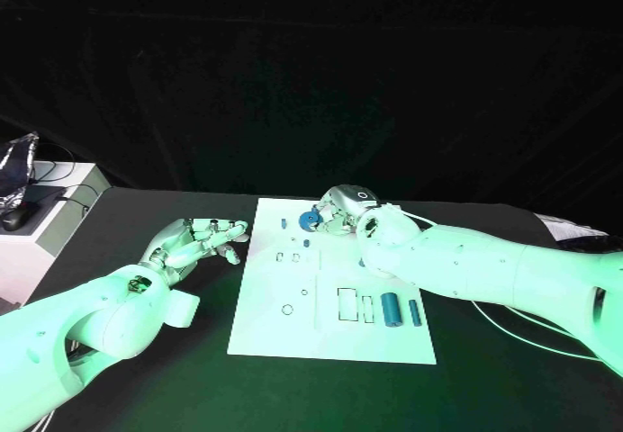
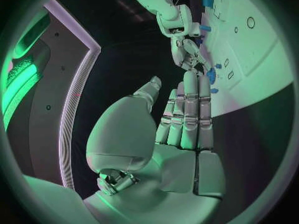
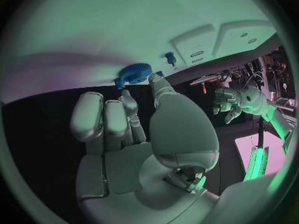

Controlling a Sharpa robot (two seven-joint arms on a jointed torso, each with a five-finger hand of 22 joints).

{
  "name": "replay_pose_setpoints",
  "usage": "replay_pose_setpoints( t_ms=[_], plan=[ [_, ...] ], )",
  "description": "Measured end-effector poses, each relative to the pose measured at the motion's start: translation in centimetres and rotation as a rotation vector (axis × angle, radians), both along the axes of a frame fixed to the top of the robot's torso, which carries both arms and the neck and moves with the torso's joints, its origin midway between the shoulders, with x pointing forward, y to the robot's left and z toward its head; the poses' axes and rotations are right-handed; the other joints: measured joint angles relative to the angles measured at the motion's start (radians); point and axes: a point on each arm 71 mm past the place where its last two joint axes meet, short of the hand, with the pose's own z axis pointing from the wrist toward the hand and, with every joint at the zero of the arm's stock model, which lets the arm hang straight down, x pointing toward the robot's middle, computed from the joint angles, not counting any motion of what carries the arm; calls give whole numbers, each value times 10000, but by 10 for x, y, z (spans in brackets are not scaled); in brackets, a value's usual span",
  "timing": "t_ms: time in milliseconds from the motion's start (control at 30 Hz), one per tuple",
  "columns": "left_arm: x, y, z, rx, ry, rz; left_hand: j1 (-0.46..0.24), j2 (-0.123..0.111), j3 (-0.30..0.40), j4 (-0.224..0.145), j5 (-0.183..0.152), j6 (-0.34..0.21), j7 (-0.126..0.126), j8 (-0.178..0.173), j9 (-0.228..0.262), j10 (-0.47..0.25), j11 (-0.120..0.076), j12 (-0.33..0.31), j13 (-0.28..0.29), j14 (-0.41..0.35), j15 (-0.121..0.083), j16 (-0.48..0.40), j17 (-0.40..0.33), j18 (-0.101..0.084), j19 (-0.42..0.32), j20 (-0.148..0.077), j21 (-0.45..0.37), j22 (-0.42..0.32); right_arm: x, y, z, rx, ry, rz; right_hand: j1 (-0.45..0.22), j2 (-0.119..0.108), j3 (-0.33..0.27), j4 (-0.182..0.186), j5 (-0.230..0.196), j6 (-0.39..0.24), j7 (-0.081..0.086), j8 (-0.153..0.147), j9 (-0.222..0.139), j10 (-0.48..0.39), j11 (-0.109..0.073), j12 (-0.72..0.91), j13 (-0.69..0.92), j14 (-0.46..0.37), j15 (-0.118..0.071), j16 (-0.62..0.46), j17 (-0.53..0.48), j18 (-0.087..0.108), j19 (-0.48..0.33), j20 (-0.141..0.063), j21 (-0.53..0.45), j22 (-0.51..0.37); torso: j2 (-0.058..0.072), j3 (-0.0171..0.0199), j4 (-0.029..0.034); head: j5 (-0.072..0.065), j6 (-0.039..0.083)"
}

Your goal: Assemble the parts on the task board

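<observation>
Currently the robot's right hand (image 1: 340,212) sits over the far edge of the white rectangular task board (image 1: 325,337), its fingers pinching a small blue toothed gear wheel (image 1: 309,220). From the right wrist view the gear (image 3: 135,73) is caught between the thumb tip and a fingertip, held against or just above the board's surface; whether it actually touches the board cannot be told. Just beside the gear a small blue peg (image 3: 169,58) stands upright in the board.

At the board's near right corner area, two blue cylindrical parts lie side by side: a thicker one (image 1: 390,310) and a thinner, darker one (image 1: 416,312). Just beside them, toward the middle of the board, are rectangular recesses (image 1: 348,303), and a small round hole (image 1: 287,310) sits nearer the left edge. Another small blue piece (image 1: 284,222) stands near the far left corner.

Off the board's left edge, the left hand (image 1: 197,241) hangs above the black table (image 1: 156,378), holding nothing. Its fingers are extended and lie close alongside each other, as the left wrist view shows (image 2: 187,114), with the thumb apart from them.
</observation>
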Motion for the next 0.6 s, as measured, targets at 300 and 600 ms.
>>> replay_pose_setpoints(
  t_ms=[300, 600],
  plan=[
    [0, 0, 0, 5, 3, 9, 0, 0, 0, 0, 0, 0, 0, 0, 0, 0, 0, 0, 0, 0, 0, 0, 1, 0, 0, 0, -1, -6, -2, -9, -2, 336, 340, 52, 72, 675, -135, -1015, 583, 65, -59, 0, 0, 36, -35, 58, 87, 0, 0, 0, 24, -3, -1, 0, 115, -1, 0, 3, 4, 22, -4],
    [0, 1, 0, 8, 7, 13, 0, 0, 0, 0, 0, 0, 0, 0, 0, 0, -1, 0, 0, 0, 0, 0, 1, -1, 0, 0, -1, -9, -12, -23, 2, 836, 493, 151, 142, 825, 12, -1253, 830, 132, -32, 0, -11, 123, -49, 58, 132, 1, 0, 0, 23, -18, -1, 0, 115, -2, 3, 5, -13, 5, 17]
  ],
)
